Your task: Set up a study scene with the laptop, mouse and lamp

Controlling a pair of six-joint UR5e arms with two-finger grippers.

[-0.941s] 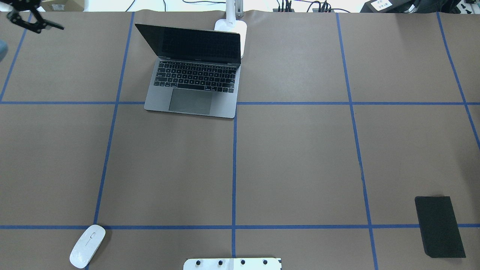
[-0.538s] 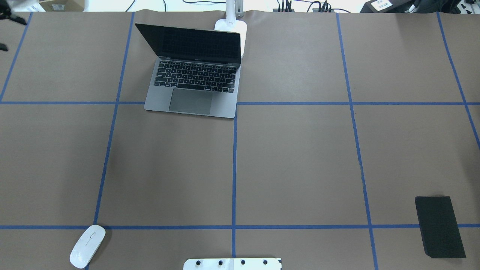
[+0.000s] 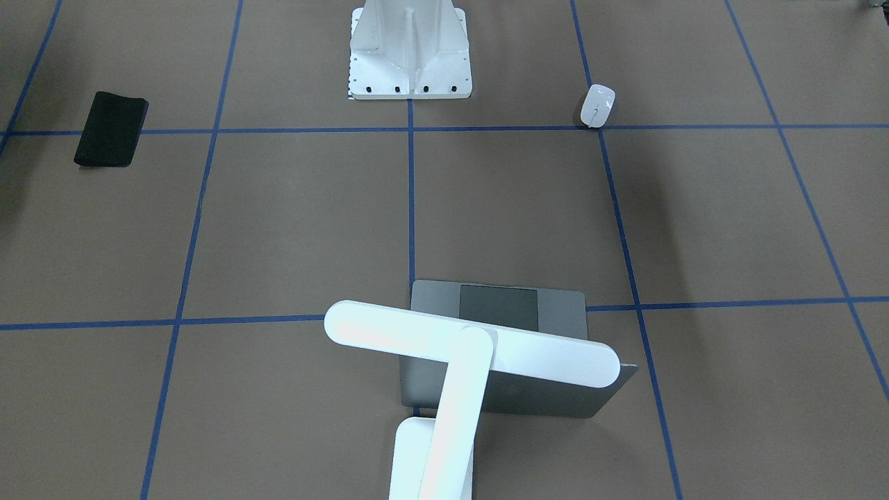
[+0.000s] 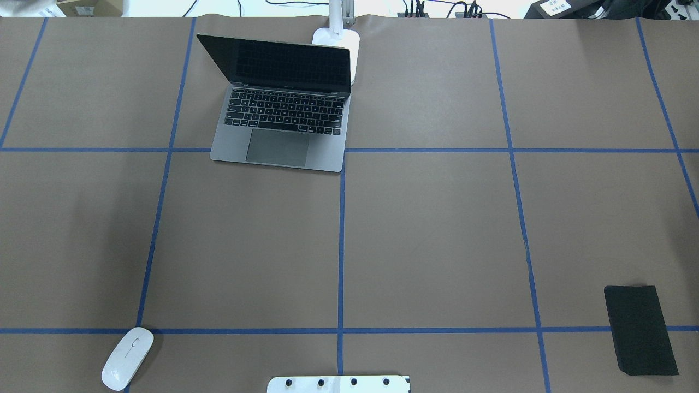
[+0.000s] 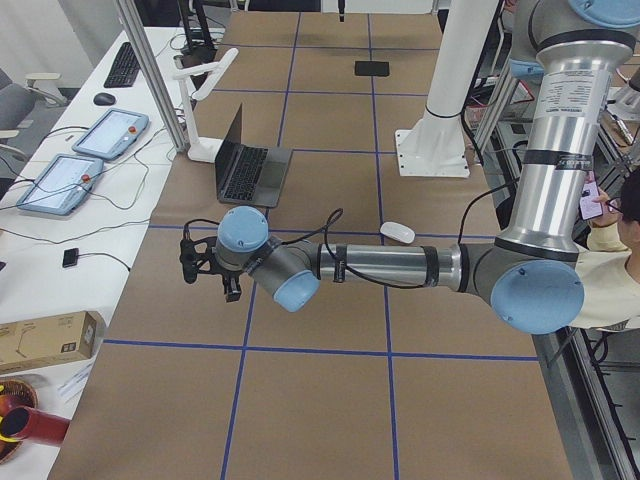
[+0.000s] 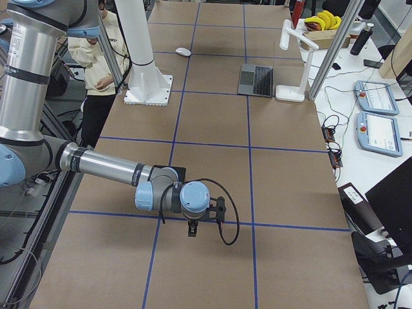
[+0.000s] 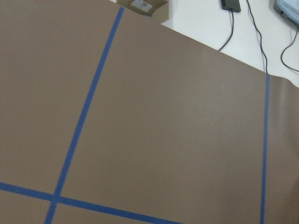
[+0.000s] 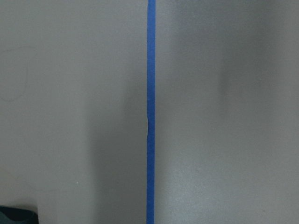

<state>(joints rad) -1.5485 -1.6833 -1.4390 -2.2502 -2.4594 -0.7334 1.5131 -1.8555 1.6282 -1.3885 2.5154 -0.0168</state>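
The laptop (image 4: 284, 109) stands open at the far middle-left of the table, screen dark; it also shows in the front view (image 3: 562, 312). The lamp (image 3: 472, 347) stands right behind it, its bar head over the lid; only its base (image 4: 341, 41) shows overhead. The mouse (image 4: 127, 358) lies alone at the near left, on a tape crossing. My left gripper (image 5: 205, 272) shows only in the left side view, high over bare table far left of the laptop. My right gripper (image 6: 192, 230) shows only in the two side views, over bare table at the far right. Both are open.
A flat black pad (image 4: 639, 330) lies at the near right. The white ribbed pedestal (image 3: 410, 48) stands at the near middle edge. Blue tape lines (image 4: 341, 245) grid the brown table cover. Both wrist views show paper and tape, the left one also a box and cables beyond the cover.
My left gripper has moved out of the overhead view at its top left corner. The laptop, lamp, mouse and pad have not moved.
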